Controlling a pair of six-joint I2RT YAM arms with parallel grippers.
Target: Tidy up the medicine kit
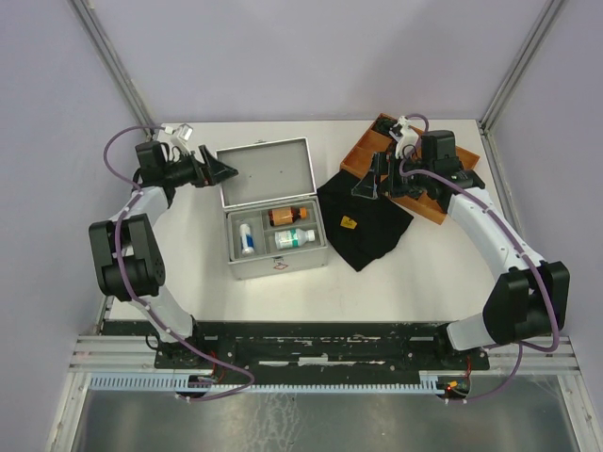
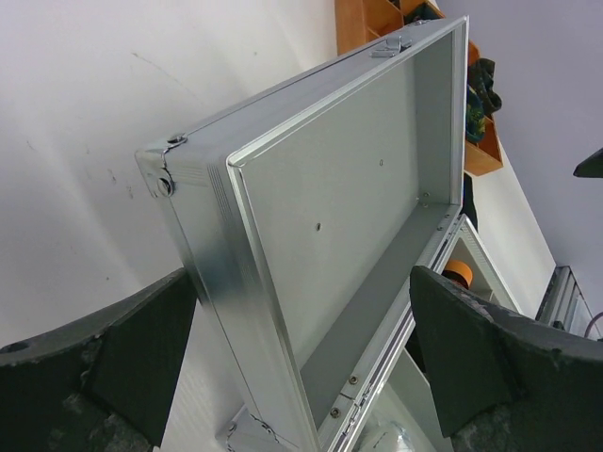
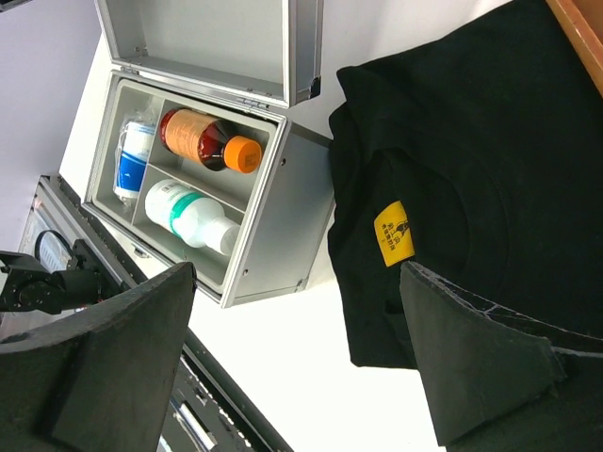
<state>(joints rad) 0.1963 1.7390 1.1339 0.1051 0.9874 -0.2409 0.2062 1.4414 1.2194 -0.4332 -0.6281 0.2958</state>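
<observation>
The medicine kit [image 1: 247, 264], a silver-grey metal case, stands open mid-table with its lid [image 1: 267, 170] raised. Inside lie a brown bottle with an orange cap [image 1: 287, 215], a white bottle with a green band [image 1: 294, 237] and a white-and-blue item [image 1: 247, 237]. My left gripper [image 1: 226, 172] is open at the lid's left edge. In the left wrist view the lid's side wall [image 2: 203, 254] stands between the spread fingers [image 2: 122, 367]. My right gripper [image 1: 367, 185] is open and empty above a black cloth [image 1: 363, 231]. The right wrist view shows the kit [image 3: 273, 226], its bottles [image 3: 203, 139] and the cloth [image 3: 452, 169].
An orange-brown wooden divided tray [image 1: 363, 151] sits at the back right, partly under the right arm; it also shows in the left wrist view [image 2: 363, 24]. The cloth carries a yellow label [image 3: 394, 233]. The metal rail at the table's near edge [image 3: 203, 414] shows below the kit.
</observation>
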